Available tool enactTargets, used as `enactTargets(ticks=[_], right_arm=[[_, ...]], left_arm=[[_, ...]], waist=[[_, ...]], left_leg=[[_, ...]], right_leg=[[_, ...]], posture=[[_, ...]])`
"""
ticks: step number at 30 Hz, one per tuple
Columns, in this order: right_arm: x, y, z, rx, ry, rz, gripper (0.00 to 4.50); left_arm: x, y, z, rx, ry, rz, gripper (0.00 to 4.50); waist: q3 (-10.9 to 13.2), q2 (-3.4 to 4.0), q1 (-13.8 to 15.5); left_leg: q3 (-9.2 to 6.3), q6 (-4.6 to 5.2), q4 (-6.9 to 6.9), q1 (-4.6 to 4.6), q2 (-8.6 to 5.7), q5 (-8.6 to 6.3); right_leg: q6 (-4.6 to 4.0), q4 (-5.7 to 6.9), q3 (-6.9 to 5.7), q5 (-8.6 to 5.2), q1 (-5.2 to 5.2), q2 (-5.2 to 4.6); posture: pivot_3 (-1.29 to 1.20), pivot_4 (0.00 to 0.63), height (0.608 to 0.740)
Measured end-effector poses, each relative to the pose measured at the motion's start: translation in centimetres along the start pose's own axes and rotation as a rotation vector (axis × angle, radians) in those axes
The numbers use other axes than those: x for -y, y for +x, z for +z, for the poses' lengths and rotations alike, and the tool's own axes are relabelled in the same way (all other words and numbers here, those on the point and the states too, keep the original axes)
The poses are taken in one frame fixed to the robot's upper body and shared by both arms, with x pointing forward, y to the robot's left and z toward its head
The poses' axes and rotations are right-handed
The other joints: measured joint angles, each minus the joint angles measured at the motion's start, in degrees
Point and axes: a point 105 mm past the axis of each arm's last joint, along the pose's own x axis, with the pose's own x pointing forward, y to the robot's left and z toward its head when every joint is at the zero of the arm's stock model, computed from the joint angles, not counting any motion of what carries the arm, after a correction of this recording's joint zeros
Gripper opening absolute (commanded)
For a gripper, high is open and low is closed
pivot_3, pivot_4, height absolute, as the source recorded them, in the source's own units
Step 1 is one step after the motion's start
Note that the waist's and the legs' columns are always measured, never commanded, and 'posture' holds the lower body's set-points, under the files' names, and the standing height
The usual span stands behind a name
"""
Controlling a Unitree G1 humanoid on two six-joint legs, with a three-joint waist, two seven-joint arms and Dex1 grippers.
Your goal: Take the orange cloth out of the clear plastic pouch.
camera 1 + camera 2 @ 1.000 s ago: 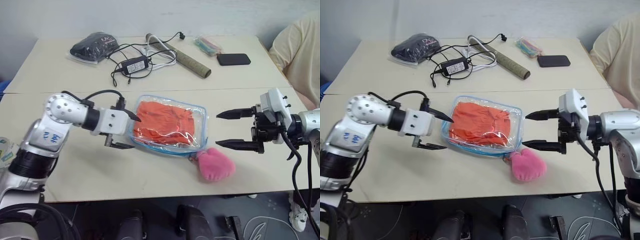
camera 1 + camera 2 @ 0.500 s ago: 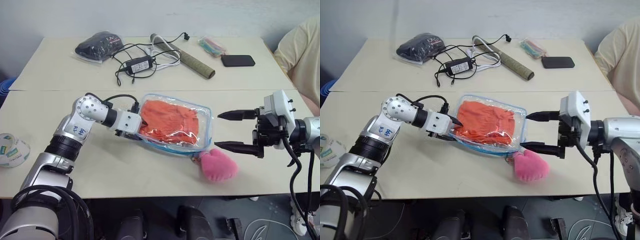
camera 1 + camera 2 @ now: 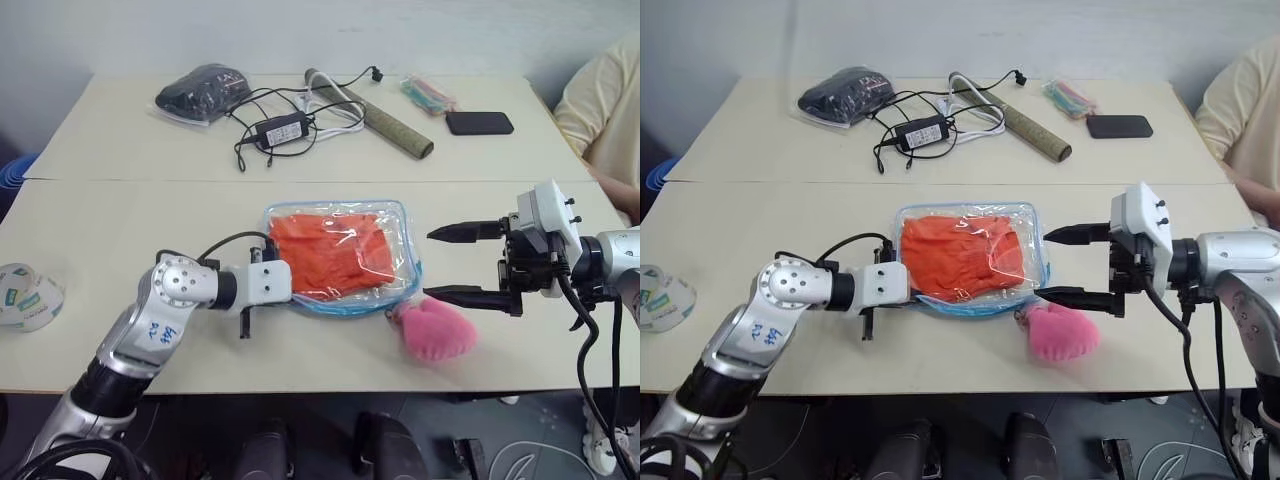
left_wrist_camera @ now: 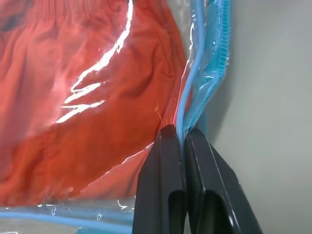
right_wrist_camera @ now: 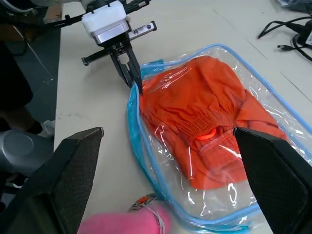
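Left end effector (image 4: 178, 139): clenched on pouch (image 3: 404, 222) edge | right end effector (image 3: 462, 264): spread, empty | cloth (image 3: 330, 250): inside pouch on worktop (image 3: 120, 220)

We see the clear plastic pouch (image 3: 345, 258) as glossy soft film, creased and throwing white glare, with a light-blue ribbed edging. Inside it, the orange cloth (image 3: 330, 250) looks matt, wrinkled woven fabric. The pink heart (image 3: 433, 329) is fuzzy plush. The table (image 3: 120, 215) appears smooth, matt and pale.
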Motion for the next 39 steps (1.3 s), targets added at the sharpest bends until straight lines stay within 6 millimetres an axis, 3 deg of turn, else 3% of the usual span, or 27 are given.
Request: enactTargets(ticks=[5,6,7,9,15,19,27,30,33,39], right_arm=[[0.2,0.0,-0.4,-0.007,0.004,0.017,4.50],[0.1,0.2,-0.8,-0.018,0.013,0.033,4.50],[0.1,0.2,-0.8,-0.019,0.012,0.036,4.50],[0.2,0.2,-1.0,-0.022,0.005,0.031,4.50],[0.0,0.0,-2.1,-0.039,0.023,0.037,4.50],[0.3,-0.5,-3.5,-0.068,0.047,0.005,4.50],[-0.4,-4.2,-10.6,-0.251,0.240,-0.056,4.50],[-1.0,-4.5,-11.6,-0.270,0.256,-0.046,4.50],[-1.6,-3.5,-12.3,-0.223,0.278,-0.038,3.87],[-3.4,-2.0,-11.6,-0.125,0.352,0.025,1.87]], left_arm=[[-0.4,-0.9,-0.3,-0.034,0.115,0.030,0.01],[-0.6,-1.0,-0.8,-0.044,0.136,0.038,0.46],[-0.7,-1.0,-0.8,-0.041,0.145,0.038,0.47],[-1.2,-1.5,-1.4,-0.041,0.142,0.052,0.92],[-1.1,-2.4,-1.3,0.021,0.033,0.067,2.70],[-0.6,-3.9,-0.1,0.093,-0.070,0.080,3.85],[0.7,-12.9,1.7,0.215,-0.346,-0.037,3.85],[2.1,-13.4,2.1,0.230,-0.356,-0.111,3.85],[1.9,-12.6,2.2,0.234,-0.334,-0.101,3.89],[1.0,-11.7,2.7,0.246,-0.295,-0.045,3.89]], waist=[[0.0,0.00,-0.1],[0.0,0.01,-0.1],[0.0,0.01,-0.1],[0.0,0.01,-0.1],[0.0,0.01,-0.1],[0.0,0.00,-0.1],[0.0,0.01,-0.3],[0.0,0.04,-0.2],[0.0,0.02,-0.1],[0.0,0.04,-0.2]], left_leg=[[0.00,0.00,0.02,0.01,0.02,0.00],[0.01,0.00,0.01,0.01,0.02,-0.01],[0.01,0.01,0.02,0.00,0.02,0.00],[0.02,0.01,0.02,0.01,0.02,0.00],[0.02,0.03,0.02,0.01,0.03,-0.02],[0.00,0.03,0.02,0.00,0.06,-0.02],[-0.01,0.02,0.01,0.09,0.19,-0.02],[-0.02,0.01,0.01,0.21,0.16,-0.02],[-0.12,-0.03,0.01,0.46,0.09,-0.04],[-0.02,-0.08,-0.39,0.96,0.15,-0.08]], right_leg=[[-0.04,-0.01,0.00,0.02,0.00,-0.01],[-0.04,-0.02,0.00,0.02,0.00,0.00],[-0.04,-0.01,-0.01,0.03,0.00,0.01],[-0.06,-0.02,-0.01,0.04,0.00,0.00],[-0.04,-0.02,-0.01,0.05,0.00,0.00],[-0.04,-0.02,0.00,0.05,0.00,-0.01],[-0.04,-0.08,0.01,0.04,0.07,-0.03],[-0.05,-0.15,0.00,0.04,0.20,-0.02],[-0.07,-0.24,-0.08,0.06,0.54,0.03],[-0.08,-0.60,0.05,0.05,0.88,0.09]], posture=[[0.00,0.150,0.740],[0.00,0.150,0.740],[0.00,0.150,0.740],[0.00,0.150,0.740],[0.00,0.150,0.740],[0.00,0.150,0.740],[0.00,0.150,0.740],[0.00,0.150,0.740],[0.00,0.150,0.740],[0.00,0.150,0.740]])
